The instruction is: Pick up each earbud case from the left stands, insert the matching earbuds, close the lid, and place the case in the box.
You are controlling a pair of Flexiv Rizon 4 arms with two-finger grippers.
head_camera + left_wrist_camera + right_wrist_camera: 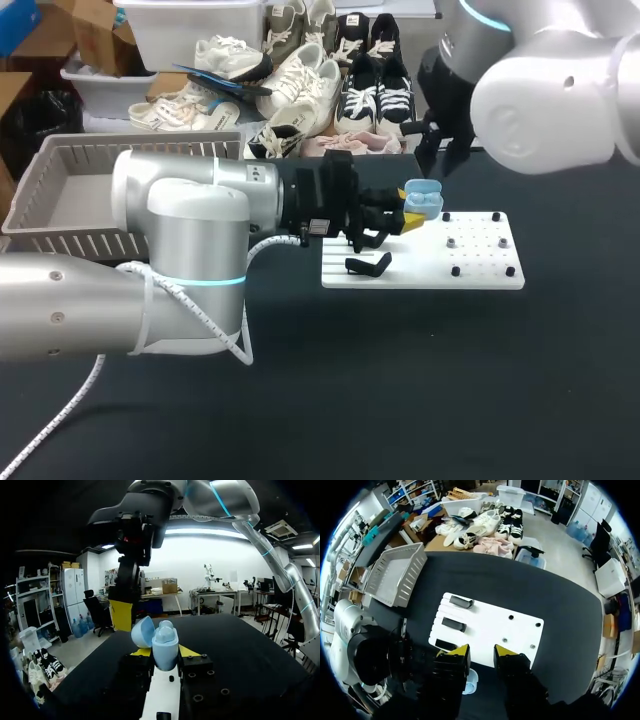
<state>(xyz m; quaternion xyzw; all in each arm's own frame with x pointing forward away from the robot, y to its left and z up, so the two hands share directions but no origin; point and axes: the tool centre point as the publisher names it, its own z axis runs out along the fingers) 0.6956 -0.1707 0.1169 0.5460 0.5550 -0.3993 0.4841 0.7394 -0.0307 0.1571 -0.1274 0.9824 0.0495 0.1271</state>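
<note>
My left gripper [165,652] clasps the light blue plastic earbud case [165,640], lid open.
I see it at the white stand board [485,276]'s edge; my right gripper [480,656] hangs above, fingers apart, empty.

A pale blue earbud case [165,642], lid and body one shade, shows against the bright yellow tips of the black left gripper [165,653]. The board [480,272] is white, dotted with black pegs [455,271] and black stands [368,264], on a black table [400,380]. Left of the board, the slatted basket [60,243] is grey. The silver left arm [180,230] wears a glowing cyan band. The right gripper [480,653] is also yellow-tipped.
</note>
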